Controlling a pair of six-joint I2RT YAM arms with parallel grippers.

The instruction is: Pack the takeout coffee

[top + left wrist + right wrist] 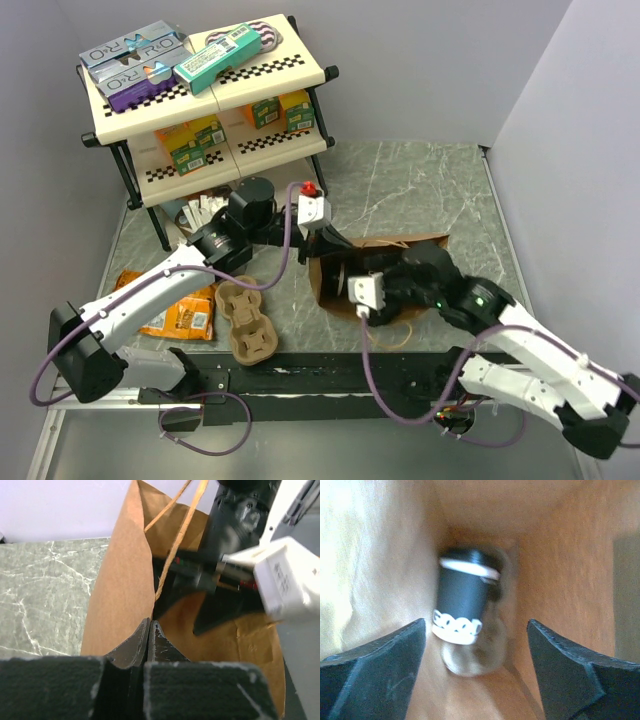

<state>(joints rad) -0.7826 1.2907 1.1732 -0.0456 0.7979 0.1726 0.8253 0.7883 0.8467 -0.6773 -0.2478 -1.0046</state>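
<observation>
A brown paper bag lies on its side on the marble table, mouth toward the right arm. My left gripper is shut on the bag's rim and holds the mouth up. My right gripper reaches inside the bag, jaws wide apart. The takeout coffee is deep in the bag beyond the fingertips. It is blurred, shows a dark wall with a white lettered band and a black lid, and touches neither finger. The top view hides the cup and the right fingers.
A two-tier shelf with boxes stands at the back left. A brown pulp cup carrier and an orange snack packet lie near the left arm. White sticks sit under the shelf. The right wrist fills the bag mouth.
</observation>
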